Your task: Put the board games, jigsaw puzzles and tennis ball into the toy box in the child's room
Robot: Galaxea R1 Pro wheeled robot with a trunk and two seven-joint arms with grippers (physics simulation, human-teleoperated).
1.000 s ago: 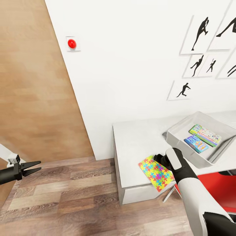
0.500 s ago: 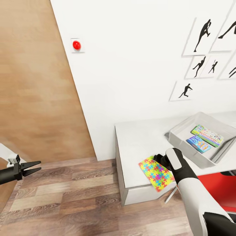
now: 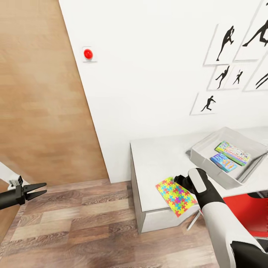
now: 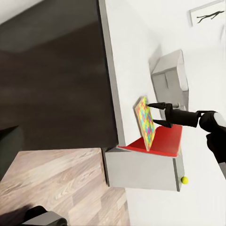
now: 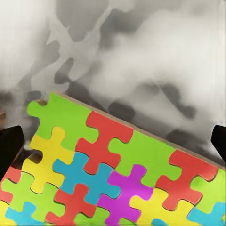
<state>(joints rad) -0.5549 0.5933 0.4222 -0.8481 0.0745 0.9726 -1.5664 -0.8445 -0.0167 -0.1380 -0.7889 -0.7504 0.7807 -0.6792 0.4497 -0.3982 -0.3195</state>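
- Left gripper (image 3: 41,188) held low, out to the side, fingers parted.
- Right arm reaching forward and down; right gripper (image 4: 151,113) spread wide.

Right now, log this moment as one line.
right gripper open over jigsaw puzzle | puzzle overhangs table edge | toy box: two board games

Glossy white table (image 3: 156,156), glossy jigsaw puzzle (image 3: 175,195), wood-plank floor (image 3: 82,219).

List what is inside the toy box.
The toy box holds two board games side by side: a green-edged one and a smaller blue one. Its near wall covers part of the floor, so more could be hidden.
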